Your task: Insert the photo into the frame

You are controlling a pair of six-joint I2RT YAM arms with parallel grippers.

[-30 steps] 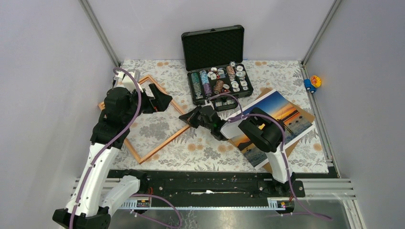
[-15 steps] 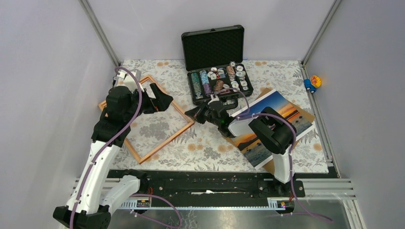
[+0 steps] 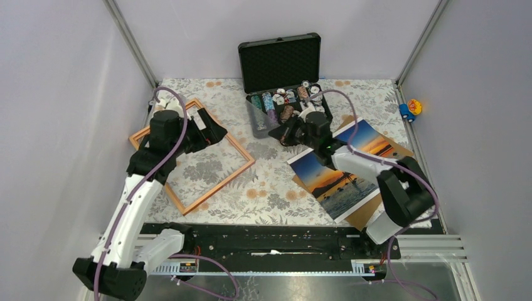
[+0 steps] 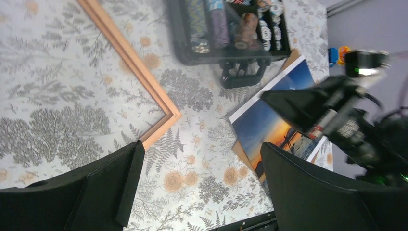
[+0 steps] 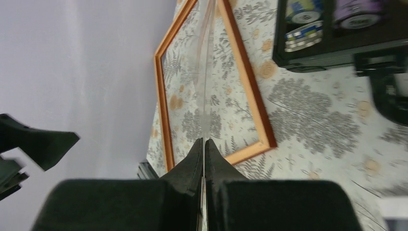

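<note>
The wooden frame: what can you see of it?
The frame is a thin orange-brown rectangle, wood by its look, lying flat on the floral tablecloth at the left, turned like a diamond. It is empty: the cloth's pattern shows through. From above, the left arm hides its far part, and the open left gripper hangs over its far-right rail; no contact shows. The right wrist view sees it behind a thin clear sheet pinched in the right gripper.

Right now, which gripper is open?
The left gripper, by the frame: its fingers stand wide apart, while the right gripper's are pressed together.
</note>
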